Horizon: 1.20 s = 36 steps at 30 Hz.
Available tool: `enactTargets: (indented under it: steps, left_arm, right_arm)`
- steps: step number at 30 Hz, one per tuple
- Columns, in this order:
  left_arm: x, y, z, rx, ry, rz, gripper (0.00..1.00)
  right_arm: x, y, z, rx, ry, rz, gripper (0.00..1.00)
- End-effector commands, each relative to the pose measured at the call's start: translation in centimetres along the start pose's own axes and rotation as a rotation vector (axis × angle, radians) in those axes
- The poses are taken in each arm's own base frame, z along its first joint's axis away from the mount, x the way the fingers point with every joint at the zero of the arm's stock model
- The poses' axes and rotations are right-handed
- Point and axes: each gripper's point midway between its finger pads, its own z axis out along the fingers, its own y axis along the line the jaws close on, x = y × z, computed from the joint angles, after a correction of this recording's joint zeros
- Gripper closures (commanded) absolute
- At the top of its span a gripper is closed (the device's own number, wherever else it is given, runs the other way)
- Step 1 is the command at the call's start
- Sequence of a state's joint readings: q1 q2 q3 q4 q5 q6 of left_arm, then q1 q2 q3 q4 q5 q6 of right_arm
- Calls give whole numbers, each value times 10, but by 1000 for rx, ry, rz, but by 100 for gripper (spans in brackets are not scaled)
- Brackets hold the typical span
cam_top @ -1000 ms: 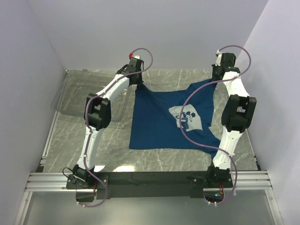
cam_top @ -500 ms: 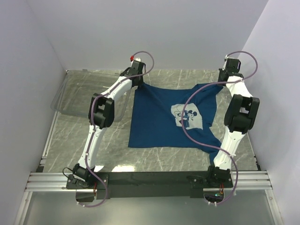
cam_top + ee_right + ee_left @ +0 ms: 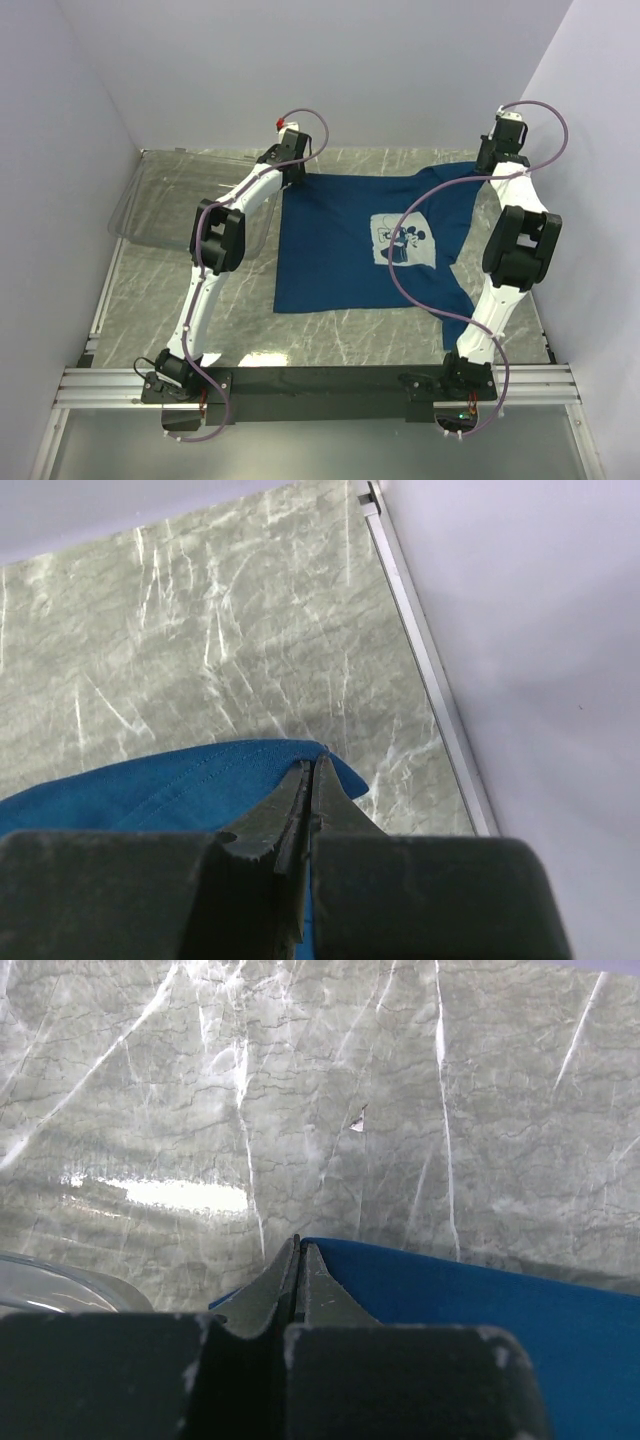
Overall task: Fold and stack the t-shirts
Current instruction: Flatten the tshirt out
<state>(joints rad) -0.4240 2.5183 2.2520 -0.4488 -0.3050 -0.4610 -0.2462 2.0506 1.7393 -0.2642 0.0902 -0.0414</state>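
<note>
A dark blue t-shirt (image 3: 340,250) with a pale square cartoon-mouse print (image 3: 404,240) lies spread on the marble table. My left gripper (image 3: 297,176) is shut on its far left corner; the blue cloth (image 3: 480,1300) shows beside the closed tips (image 3: 297,1248). My right gripper (image 3: 483,170) is shut on the far right corner; the cloth (image 3: 170,785) wraps the closed tips (image 3: 312,765). Both arms are stretched far back and the far edge is pulled straight between them.
A clear plastic bin (image 3: 170,200) sits at the far left, its rim in the left wrist view (image 3: 60,1275). The table's right metal rail (image 3: 420,650) and the right wall are close to my right gripper. The back wall is just beyond both grippers.
The right gripper has moved to the right, dragging the shirt's far edge with it. The shirt has spread flatter and its print has shifted back.
</note>
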Motion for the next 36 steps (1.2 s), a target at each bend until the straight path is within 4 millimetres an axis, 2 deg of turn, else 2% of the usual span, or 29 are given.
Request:
enactTargets:
  steps: [1, 6, 11, 13, 14, 15, 17, 18, 19, 20, 22, 23, 25, 26, 27, 28, 29, 30, 31, 32, 33, 34, 35, 36]
  left_arm:
    - [-36, 0, -1, -2, -102, -49, 100]
    - [-39, -2, 1, 2, -111, -61, 100]
    - [-44, -5, 2, 11, -131, -73, 100]
    - [-47, -7, 2, 20, -137, -79, 100]
    - [-47, -8, 3, 27, -138, -85, 100]
    - [-48, -12, 2, 43, -137, -87, 98]
    - [-55, -17, -1, 63, -149, -101, 84]
    - [-61, -22, -4, 86, -160, -107, 76]
    - [-71, -27, -10, 102, -180, -114, 60]
    - [-81, -31, -19, 119, -200, -122, 52]
    - [-98, -39, -33, 149, -241, -131, 45]
    - [-114, -42, -48, 165, -274, -130, 41]
    - [-128, -48, -64, 186, -308, -128, 39]
    - [-143, -51, -83, 210, -338, -123, 39]
    - [-149, -52, -93, 225, -350, -116, 39]
    - [-144, -53, -95, 235, -342, -100, 38]
    - [-160, -57, -123, 279, -375, -82, 37]
    - [-161, -59, -134, 298, -381, -69, 37]
    - [-143, -54, -131, 293, -342, -50, 35]
    - [-157, -59, -166, 342, -384, -39, 35]
    - [-152, -58, -177, 354, -380, -27, 34]
    - [-121, -50, -172, 341, -315, -4, 33]
    - [-133, -47, -208, 370, -360, -11, 33]
    - [-119, -49, -221, 402, -339, 4, 33]
  right_arm:
    - [-43, -10, -13, 24, -112, 34, 100]
    - [-47, -4, -3, 7, -103, 33, 100]
    - [-62, -1, 2, 5, -127, 34, 100]
    - [-59, 4, 9, 0, -115, 31, 100]
    - [-66, 7, 9, -9, -124, 30, 100]
    - [-61, 11, 15, -14, -111, 24, 100]
    - [-68, 16, 17, -21, -119, 20, 98]
    - [-64, 23, 23, -30, -104, 13, 92]
    - [-66, 25, 23, -37, -104, 4, 85]
    - [-72, 29, 20, -46, -115, 1, 70]
    - [-75, 33, 14, -59, -125, -14, 57]
    - [-71, 33, 12, -65, -118, -20, 49]
    - [-78, 35, -2, -92, -134, -49, 44]
    - [-68, 37, -4, -109, -111, -66, 39]
    - [-74, 35, -18, -118, -126, -86, 37]
    - [-60, 45, -23, -192, -99, -156, 34]
    - [-50, 51, -32, -239, -71, -200, 33]
    - [-53, 53, -51, -279, -83, -239, 33]
    - [-30, 65, -58, -380, -48, -321, 31]
    - [-21, 67, -82, -427, -20, -365, 31]
    - [-9, 68, -91, -475, -9, -445, 31]
    - [24, 72, -99, -537, 54, -482, 31]
    - [41, 75, -126, -621, 92, -516, 31]
    - [55, 72, -136, -649, 107, -582, 31]
